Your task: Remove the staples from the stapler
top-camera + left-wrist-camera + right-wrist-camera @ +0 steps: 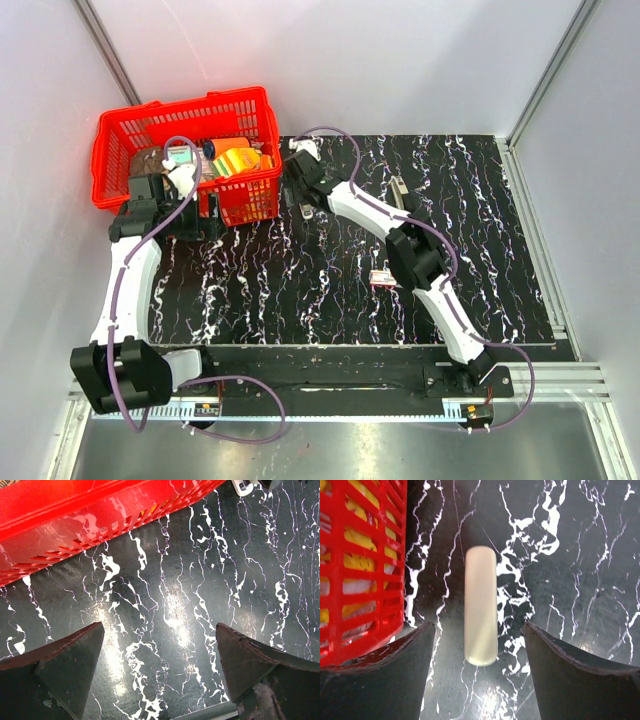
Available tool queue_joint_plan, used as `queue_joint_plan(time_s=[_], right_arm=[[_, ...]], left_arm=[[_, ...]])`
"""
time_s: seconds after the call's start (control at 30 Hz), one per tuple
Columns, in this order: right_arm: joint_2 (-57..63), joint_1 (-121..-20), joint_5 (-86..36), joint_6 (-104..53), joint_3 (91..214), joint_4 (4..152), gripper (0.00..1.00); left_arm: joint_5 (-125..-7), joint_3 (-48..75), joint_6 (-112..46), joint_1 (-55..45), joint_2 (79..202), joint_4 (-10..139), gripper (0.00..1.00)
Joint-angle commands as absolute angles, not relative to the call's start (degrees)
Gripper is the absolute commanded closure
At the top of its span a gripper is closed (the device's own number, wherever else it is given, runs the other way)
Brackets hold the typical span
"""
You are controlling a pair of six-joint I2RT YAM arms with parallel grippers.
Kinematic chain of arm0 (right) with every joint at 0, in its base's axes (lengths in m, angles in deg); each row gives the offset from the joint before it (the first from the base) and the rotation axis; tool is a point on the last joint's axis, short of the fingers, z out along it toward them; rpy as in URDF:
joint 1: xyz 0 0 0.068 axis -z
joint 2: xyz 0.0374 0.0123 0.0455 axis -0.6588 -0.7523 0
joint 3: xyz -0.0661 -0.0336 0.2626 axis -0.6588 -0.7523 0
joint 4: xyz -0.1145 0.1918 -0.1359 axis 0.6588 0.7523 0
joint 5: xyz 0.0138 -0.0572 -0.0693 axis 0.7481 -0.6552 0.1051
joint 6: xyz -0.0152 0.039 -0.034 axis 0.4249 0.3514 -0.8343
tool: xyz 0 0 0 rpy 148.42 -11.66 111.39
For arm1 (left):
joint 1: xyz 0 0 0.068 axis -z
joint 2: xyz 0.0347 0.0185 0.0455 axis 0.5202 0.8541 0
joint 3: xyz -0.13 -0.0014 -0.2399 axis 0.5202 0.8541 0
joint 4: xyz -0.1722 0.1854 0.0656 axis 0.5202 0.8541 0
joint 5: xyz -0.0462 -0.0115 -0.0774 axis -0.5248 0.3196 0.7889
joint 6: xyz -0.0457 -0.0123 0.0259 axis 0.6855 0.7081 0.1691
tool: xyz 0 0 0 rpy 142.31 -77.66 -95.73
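Note:
The stapler (480, 605) is a cream-beige bar lying flat on the black marbled table (580, 580), just right of the red basket (360, 570). My right gripper (480, 625) hangs over it, open, one finger on each side of its near end, with a gap on both sides and no contact. From above, the stapler (303, 210) shows as a pale sliver under the right gripper (300, 195). No staples are visible. My left gripper (157, 630) is open over bare table by the basket's front wall (75, 525), holding nothing.
The red basket (120, 140) at the back left holds several packaged items. A small red-and-white box (381, 277) lies mid-table beside the right forearm. A beige-and-dark bar-shaped object (399, 195) lies just behind the right arm. Grey walls enclose the table.

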State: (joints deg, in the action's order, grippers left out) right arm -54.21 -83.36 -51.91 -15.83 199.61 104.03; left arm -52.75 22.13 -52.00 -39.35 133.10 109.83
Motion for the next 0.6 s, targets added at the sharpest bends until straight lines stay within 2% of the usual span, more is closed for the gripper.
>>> queue_joint_plan(time_s=[0.0,0.57], right_arm=[[-57.67,-81.91,-49.94,-17.03,206.7,104.62,0.23],[-62.16,-80.41,-46.51,-14.57,209.79,105.14,0.43]], left_arm=[[-50.03,20.37,-53.15,-39.87,132.99,107.45,0.01],[-45.11,19.05,-53.68,-39.96,131.67,111.67,0.01]])
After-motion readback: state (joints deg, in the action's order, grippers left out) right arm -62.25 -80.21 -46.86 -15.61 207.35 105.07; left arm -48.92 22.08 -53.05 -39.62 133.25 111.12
